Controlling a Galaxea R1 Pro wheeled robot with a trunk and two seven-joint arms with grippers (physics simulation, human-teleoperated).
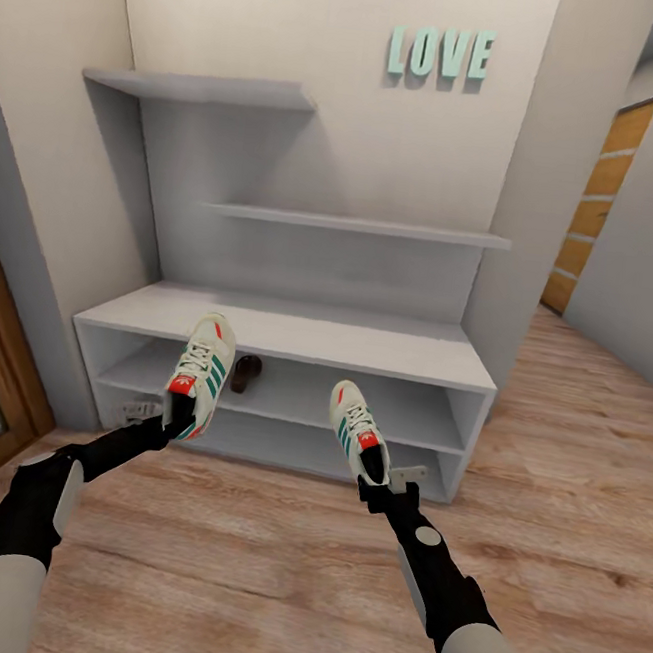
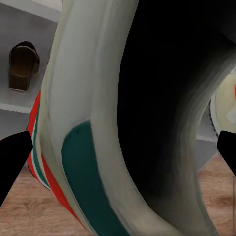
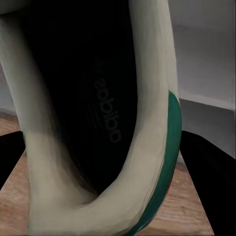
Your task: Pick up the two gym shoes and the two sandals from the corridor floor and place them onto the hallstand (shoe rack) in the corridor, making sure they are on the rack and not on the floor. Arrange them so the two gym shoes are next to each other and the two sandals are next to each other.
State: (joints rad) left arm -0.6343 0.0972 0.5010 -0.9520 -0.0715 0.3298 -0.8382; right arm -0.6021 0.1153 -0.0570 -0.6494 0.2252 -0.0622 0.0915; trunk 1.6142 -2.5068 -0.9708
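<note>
Facing the pale-grey hallstand (image 1: 296, 333) with mint LOVE letters (image 1: 441, 54) on its back panel, two upper shelves above, a bench top and two open shelf levels below, standing on the wood-plank corridor floor (image 1: 272, 562). One dark brown sandal (image 1: 246, 373) already lying on the middle shelf level, toward the left; second sandal not made out.

Both gym shoes held off the floor, in front of the rack. Left gym shoe (image 1: 199, 373) raised toe-up before the bench edge, partly overlapping the shelf opening. Right gym shoe (image 1: 359, 432) lower, toe-up before the lower openings, well apart from the other.

Likely trouble: a toe catching the bench edge or a shelf lip on the way in, since both shoes hang tilted from a heel-collar grip only; could twist out and drop to the floor. Also a risk of nudging the sandal if the left shoe goes into the same bay, and of setting the pair too far apart to count as neighbours.

Left gripper (image 1: 179, 414) clamped on the heel collar, dark fingertips (image 2: 14, 157) widely spread either side of the whole shoe opening. Right gripper (image 1: 379, 473) likewise pinched on its shoe's heel rim, fingertips (image 3: 206, 162) flanking the collar.
</note>
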